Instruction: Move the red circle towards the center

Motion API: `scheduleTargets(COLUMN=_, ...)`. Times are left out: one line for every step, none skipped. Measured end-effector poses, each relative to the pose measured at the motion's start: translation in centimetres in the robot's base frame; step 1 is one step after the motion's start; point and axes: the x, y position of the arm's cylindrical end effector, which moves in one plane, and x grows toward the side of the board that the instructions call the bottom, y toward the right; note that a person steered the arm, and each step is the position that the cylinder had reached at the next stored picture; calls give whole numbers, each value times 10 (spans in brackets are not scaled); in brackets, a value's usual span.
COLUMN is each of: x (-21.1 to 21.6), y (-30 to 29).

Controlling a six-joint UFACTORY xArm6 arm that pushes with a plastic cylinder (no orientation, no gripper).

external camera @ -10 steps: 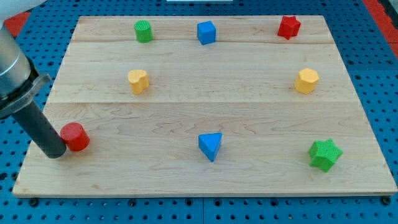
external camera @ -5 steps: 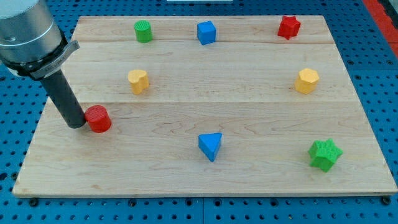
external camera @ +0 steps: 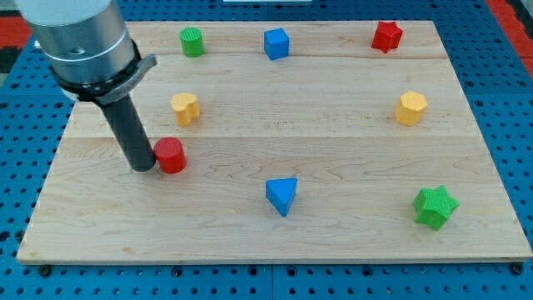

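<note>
The tip (external camera: 143, 168) is set down on the wooden board (external camera: 350, 242), touching or all but touching the red circle (external camera: 171, 156) on the side toward the view's left. Nothing is held by it, since the rod ends in a plain blunt end that can only press against a block's side.

The red circle is placed left of the board's middle. Taken from it, the yellow block (external camera: 185, 108) lies just above, toward the view's top; the blue triangle (external camera: 281, 196) lies to the right and lower; the green cylinder (external camera: 192, 42) and blue cube (external camera: 276, 43) are well apart toward the top edge. Far to its right are found the red star (external camera: 386, 36), the yellow hexagon (external camera: 410, 108) and the green star (external camera: 435, 207).

The red circle is judged to be light, stiff and small, so it should slide readily on the smooth wood. Being round, it may roll off the rod if pressed off-centre; contact is best made squarely on the wall facing away from the board's middle.
</note>
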Motion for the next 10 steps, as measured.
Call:
scheduleTargets(x=0, y=19)
scheduleTargets(x=0, y=21)
scheduleTargets(x=-3, y=19)
scheduleTargets(x=-38, y=5)
scheduleTargets(x=-76, y=-12)
scheduleTargets(x=-85, y=-18)
scheduleTargets(x=-88, y=-20)
scheduleTargets(x=-133, y=-20)
scheduleTargets(x=-184, y=-20)
scheduleTargets(x=-239, y=-20)
